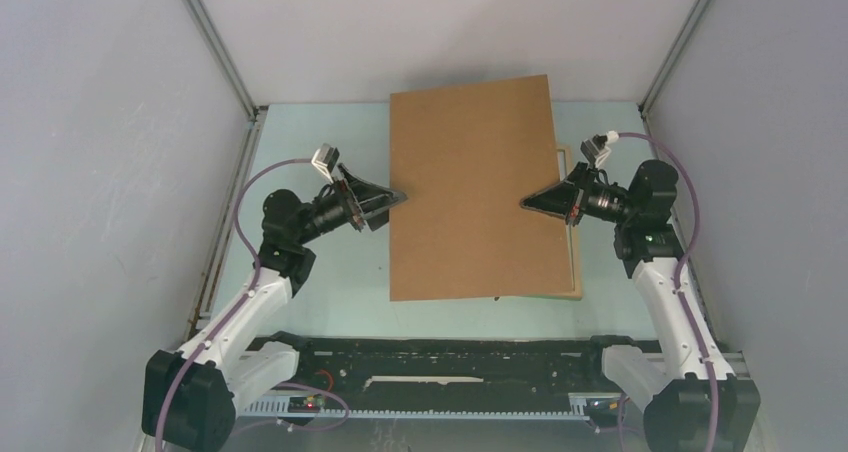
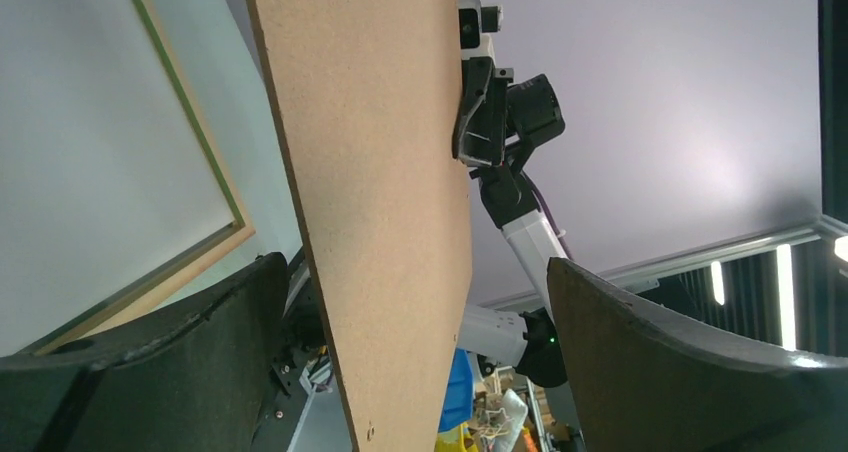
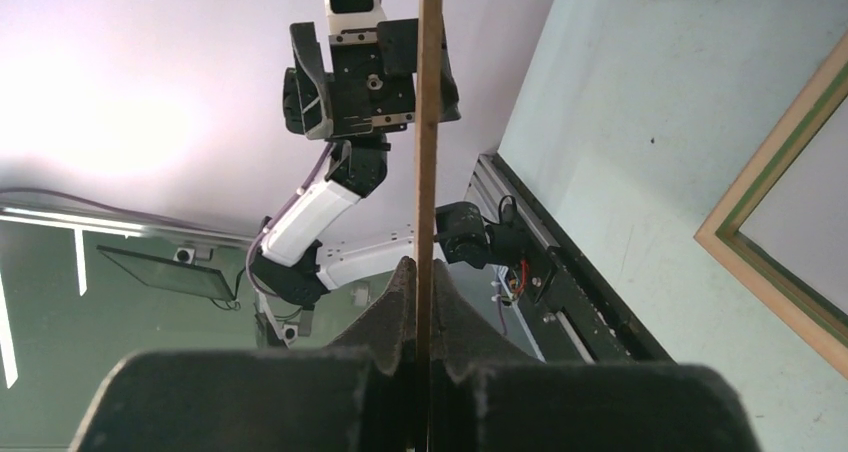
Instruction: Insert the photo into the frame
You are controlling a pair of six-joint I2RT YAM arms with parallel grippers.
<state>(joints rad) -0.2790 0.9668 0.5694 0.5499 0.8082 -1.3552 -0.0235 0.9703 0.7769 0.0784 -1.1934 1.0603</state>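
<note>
While photo hangs over frame: long axis near-far, frame offset right
Right gripper: pinching photo's right edge
Left gripper: fingers spread, astride left edge

I count one photo, which shows only its brown back. There is one frame of light wood, and one table, pale green. The robot arms are two: the left arm and the right arm. Each arm carries one pincer, so I count two: the left pincer and the right pincer, each with two fingers. The purple cables are also two: the left cable and the right cable.
</note>
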